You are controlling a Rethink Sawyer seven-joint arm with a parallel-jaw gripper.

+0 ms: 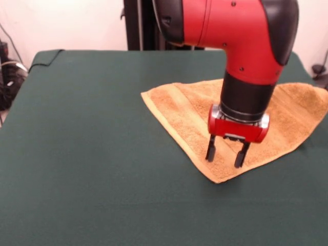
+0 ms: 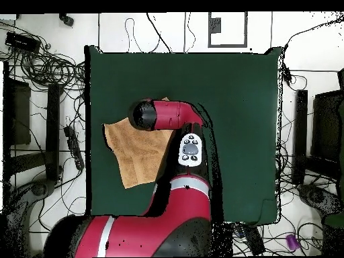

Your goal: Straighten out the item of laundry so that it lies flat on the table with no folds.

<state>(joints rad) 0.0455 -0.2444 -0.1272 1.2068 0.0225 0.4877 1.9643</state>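
The orange-tan terry towel (image 1: 189, 115) lies on the right part of the dark green table (image 1: 92, 154), folded over into a rough triangle with a point toward the near side. A flat woven band runs near its left edge. My gripper (image 1: 227, 155) hangs straight down over the towel's near point, its two black fingers (image 1: 210, 148) spread apart, open and empty, tips at or just above the cloth. In the overhead view the towel (image 2: 138, 151) shows at the table's left edge, and the arm hides the gripper. No label shows.
The red and black arm (image 1: 241, 31) comes down from the top over the towel's middle. The towel's right corner reaches the table's right edge (image 1: 320, 89). Cables and dark stands (image 2: 40, 74) lie on the floor around the table.
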